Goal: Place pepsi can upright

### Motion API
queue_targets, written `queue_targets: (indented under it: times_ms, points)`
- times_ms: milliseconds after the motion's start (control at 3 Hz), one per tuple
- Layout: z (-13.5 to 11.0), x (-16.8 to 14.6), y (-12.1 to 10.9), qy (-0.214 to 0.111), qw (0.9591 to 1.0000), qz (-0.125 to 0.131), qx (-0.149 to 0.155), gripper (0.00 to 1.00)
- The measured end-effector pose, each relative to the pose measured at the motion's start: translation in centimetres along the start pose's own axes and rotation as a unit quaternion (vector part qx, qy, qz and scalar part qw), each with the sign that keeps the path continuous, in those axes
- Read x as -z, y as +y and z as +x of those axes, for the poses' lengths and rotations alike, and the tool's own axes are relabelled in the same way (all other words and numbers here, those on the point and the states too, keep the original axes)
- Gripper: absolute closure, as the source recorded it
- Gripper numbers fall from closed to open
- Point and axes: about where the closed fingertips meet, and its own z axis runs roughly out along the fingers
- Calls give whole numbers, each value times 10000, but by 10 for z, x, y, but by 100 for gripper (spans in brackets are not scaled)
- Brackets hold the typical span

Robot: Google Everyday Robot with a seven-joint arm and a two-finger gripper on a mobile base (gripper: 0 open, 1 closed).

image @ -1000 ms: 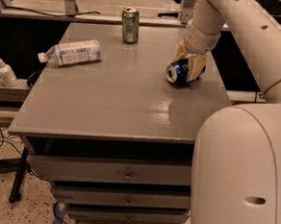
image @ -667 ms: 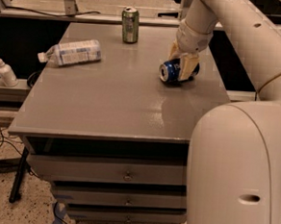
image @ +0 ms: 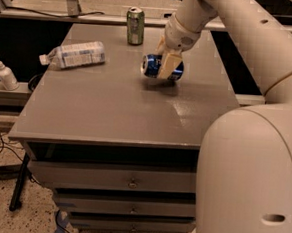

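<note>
The pepsi can (image: 154, 66) is dark blue with a silver end. It is on its side, its top facing left, held a little above the grey tabletop (image: 116, 111) with a shadow beneath it. My gripper (image: 167, 65) comes down from the upper right and is shut on the pepsi can, one pale finger (image: 169, 64) across the can's front. The can is over the middle-right of the table, in front of the green can.
A green can (image: 135, 25) stands upright at the table's far edge. A clear plastic bottle with a white label (image: 76, 54) lies on its side at the left. A white pump bottle (image: 3, 73) stands on a ledge left of the table. Drawers are below the front edge.
My gripper has moved left and away from the table's right edge, carrying the pepsi can on its side with it. The bottle and the green can have not moved.
</note>
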Motion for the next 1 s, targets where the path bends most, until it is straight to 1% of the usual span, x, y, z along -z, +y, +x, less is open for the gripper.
queue_targets:
  times_ms: [333, 667, 1000]
  points:
    - [-41, 4, 5, -715, 9957, 149, -567, 100]
    - [-71, 20, 13, -1361, 9845, 427, -1022, 100]
    - [-85, 36, 21, -2170, 9603, 672, -1617, 100]
